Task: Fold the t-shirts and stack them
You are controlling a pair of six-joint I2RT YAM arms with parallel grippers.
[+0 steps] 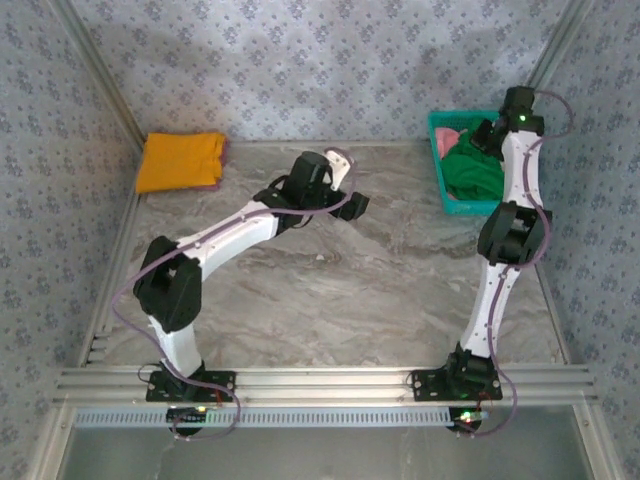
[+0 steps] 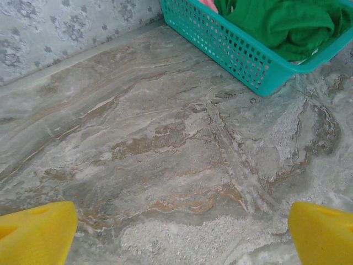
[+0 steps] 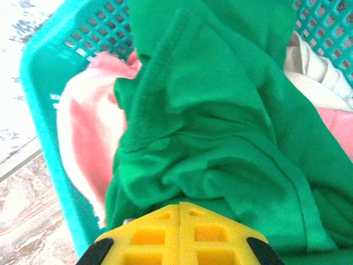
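One folded: orange-yellow t-shirt [image 1: 180,160], ten o'clock. At least three left in basket [image 1: 440,190], two o'clock. Right gripper [image 3: 181,210] shut above green t-shirt [image 3: 220,110]; left gripper [image 2: 182,223] spread.

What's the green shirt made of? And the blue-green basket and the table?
The green t-shirt looks like soft matte cloth: it bunches in loose folds and shows a fine weave. The teal basket seems hard plastic, slightly shiny, moulded with rows of small holes. The table looks like veined grey-brown marble, though it may be only a printed surface.
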